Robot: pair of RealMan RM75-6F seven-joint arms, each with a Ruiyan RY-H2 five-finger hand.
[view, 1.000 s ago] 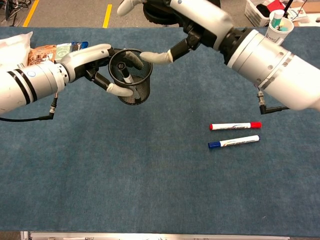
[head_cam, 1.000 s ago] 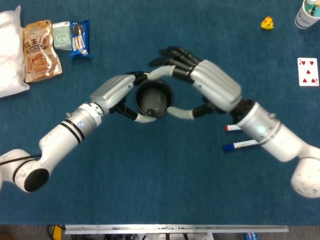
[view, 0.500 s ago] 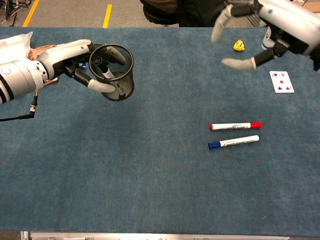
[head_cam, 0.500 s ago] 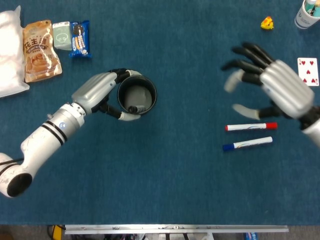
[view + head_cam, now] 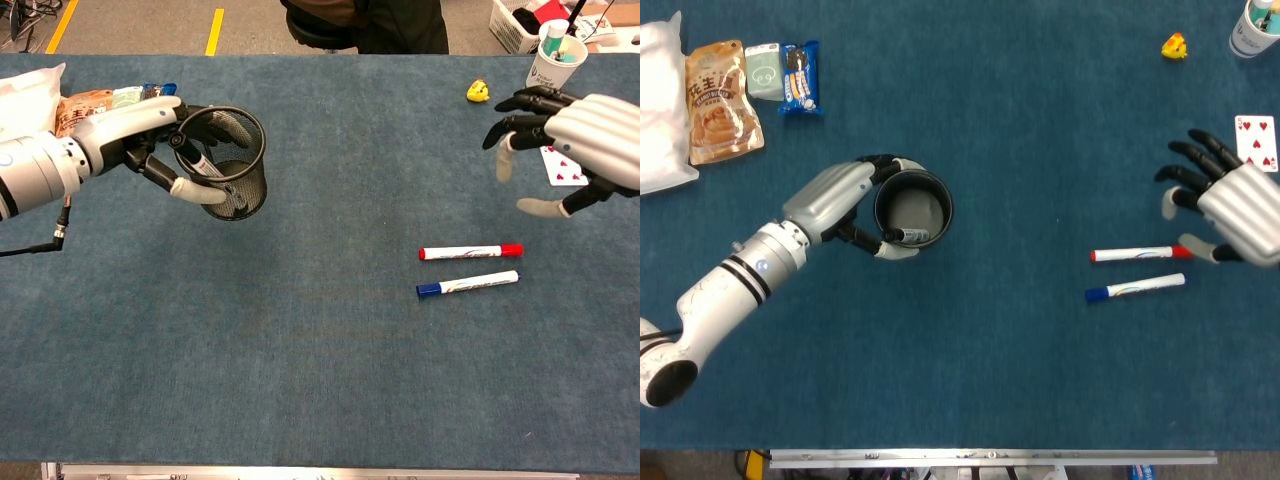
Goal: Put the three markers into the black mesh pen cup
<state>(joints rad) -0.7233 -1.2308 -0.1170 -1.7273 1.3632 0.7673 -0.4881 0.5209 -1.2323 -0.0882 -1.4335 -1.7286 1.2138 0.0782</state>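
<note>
Table [image 5: 1020, 150] was blue felt, both arms partly cut off by the frame edges. Left hand [image 5: 840, 200] gripped the cup [image 5: 912, 203] from its left side, fingers wrapped around the rim and wall. In the chest view the cup [image 5: 232, 165] sat tilted, mouth leaning toward the camera, base apparently off the felt. 1 marker [image 5: 196, 163] was inside it, long axis slanted, cap end up against the rim nearest the left hand; from the head view only a short dark piece showed at the cup's lower edge, colour hard to tell.

Right hand [image 5: 1230, 205] hovered at the table's right edge, fingers spread, holding nothing, wrist cut off by the frame. Red marker [image 5: 1141, 253] and blue marker [image 5: 1135, 289] lay flat just left of and below it, roughly parallel, long axes near left-right. Red cap pointed right, toward the hand; blue cap pointed left. Both were well apart from the cup.

Snack packs [image 5: 722, 85] sat top left, playing card [image 5: 1256, 143] and yellow toy [image 5: 1174, 45] top right.
</note>
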